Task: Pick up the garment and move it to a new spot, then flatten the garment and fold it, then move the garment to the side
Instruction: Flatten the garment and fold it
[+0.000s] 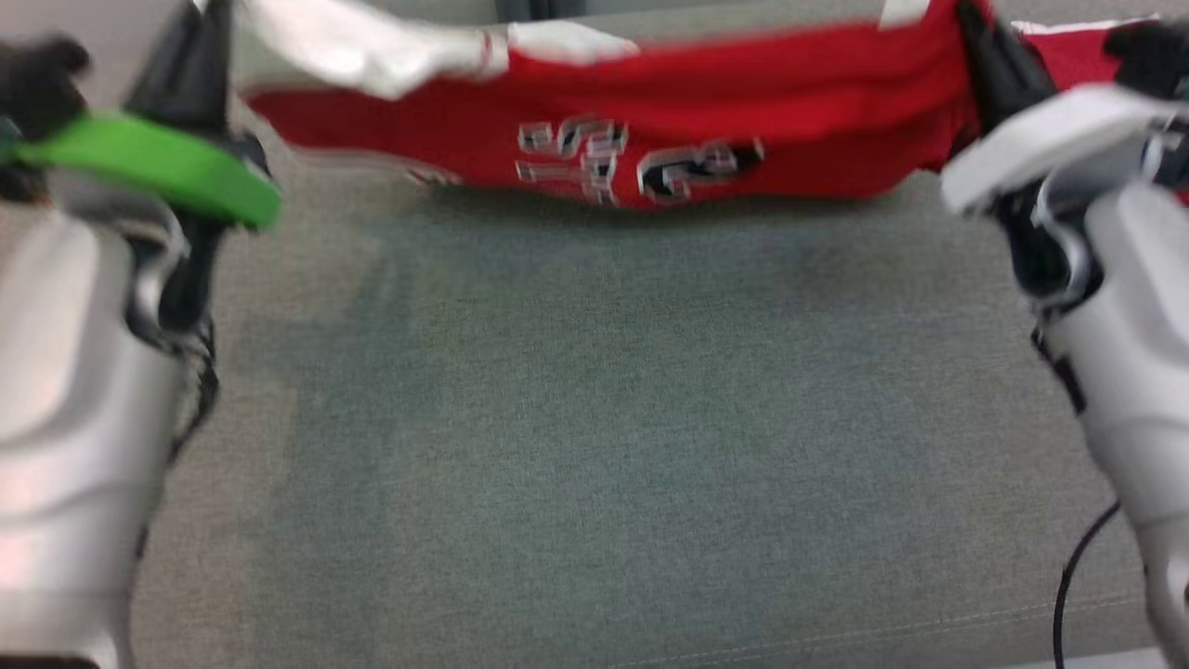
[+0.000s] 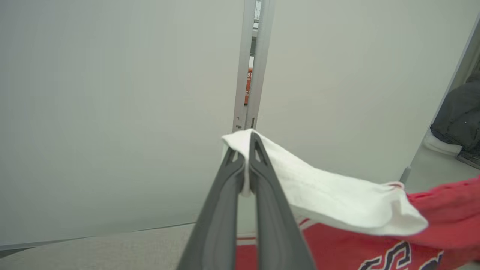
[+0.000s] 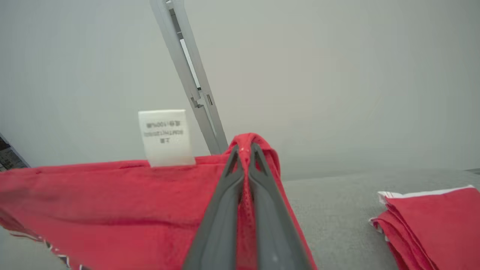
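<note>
The garment is a red jersey with white sleeve parts and black-and-white lettering, stretched in the air between both arms at the far side of the grey table. My left gripper is shut on the white sleeve end of the garment. My right gripper is shut on a red edge of the garment, beside a white care label. In the head view the left gripper stands at the top left and the right gripper at the top right, each pinching an end of the cloth.
A stack of folded red garments lies on the table to the right, its corner also at the head view's top right. A pale partition wall with a vertical metal post stands behind the table. A black cable hangs by my right arm.
</note>
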Available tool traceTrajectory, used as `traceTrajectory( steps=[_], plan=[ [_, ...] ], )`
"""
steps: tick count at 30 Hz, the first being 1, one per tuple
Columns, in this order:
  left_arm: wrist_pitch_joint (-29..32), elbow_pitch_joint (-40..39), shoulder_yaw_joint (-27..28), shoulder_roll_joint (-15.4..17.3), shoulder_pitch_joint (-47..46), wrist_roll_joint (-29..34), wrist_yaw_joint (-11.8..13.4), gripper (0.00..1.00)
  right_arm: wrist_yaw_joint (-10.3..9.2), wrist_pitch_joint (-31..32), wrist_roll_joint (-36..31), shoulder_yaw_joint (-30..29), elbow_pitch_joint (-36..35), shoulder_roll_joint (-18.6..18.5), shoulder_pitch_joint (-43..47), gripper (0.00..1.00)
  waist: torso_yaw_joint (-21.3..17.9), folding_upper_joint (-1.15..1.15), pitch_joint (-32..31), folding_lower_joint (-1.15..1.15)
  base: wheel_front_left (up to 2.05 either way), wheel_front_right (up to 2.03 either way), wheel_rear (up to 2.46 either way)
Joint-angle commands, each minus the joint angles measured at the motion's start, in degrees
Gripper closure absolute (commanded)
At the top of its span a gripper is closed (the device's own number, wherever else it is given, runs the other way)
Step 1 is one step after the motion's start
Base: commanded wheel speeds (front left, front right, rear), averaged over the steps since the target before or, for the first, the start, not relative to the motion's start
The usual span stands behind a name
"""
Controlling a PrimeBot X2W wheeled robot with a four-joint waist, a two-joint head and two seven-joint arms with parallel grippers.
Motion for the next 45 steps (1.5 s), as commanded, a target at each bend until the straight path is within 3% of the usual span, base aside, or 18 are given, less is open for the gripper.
traceTrajectory(
  steps=[1,6,13,26,36,41,45],
  plan=[
    [1.0,1.4,-0.1,0.9,-5.7,-1.0,-0.2,1.00,0.00,1.3,0.8,0.0,1.5,-0.8,-5.1,1.00,-0.8,0.00,7.0,0.00,0.00,0.00,0.00],
    [4.7,8.6,-2.1,2.1,-27.7,-2.4,-0.2,1.00,0.00,5.8,4.4,-1.9,9.2,-0.8,-26.3,1.00,-1.4,0.00,14.3,0.00,0.00,0.00,0.00],
    [3.2,18.1,-4.4,-1.1,-50.4,-2.9,-0.1,1.00,0.01,5.2,3.7,-3.1,19.5,1.3,-46.9,1.00,-1.8,0.00,17.7,0.00,0.00,0.00,0.00],
    [0.6,26.6,-12.0,-2.9,-67.0,-4.1,-0.1,1.00,0.01,1.9,2.8,1.6,28.2,2.3,-59.9,1.00,-1.0,0.00,20.1,0.00,0.00,0.00,0.00],
    [-5.6,24.9,-16.0,-2.0,-56.4,-10.2,-0.1,1.00,0.01,-2.8,7.1,7.3,25.8,1.2,-50.4,1.00,-0.2,0.00,20.6,0.00,0.00,0.00,0.00],
    [-7.4,19.2,-16.9,1.5,-41.0,-11.6,-0.1,1.00,0.01,-6.3,12.6,11.3,19.9,0.2,-36.1,1.00,-1.1,0.00,17.3,0.00,0.00,0.00,0.00],
    [-7.4,9.9,-10.8,3.4,-24.5,-10.5,2.0,1.00,0.01,-8.1,16.8,13.5,14.2,-1.1,-23.2,1.00,-1.9,0.00,14.1,0.00,0.00,0.00,0.00]
  ],
)
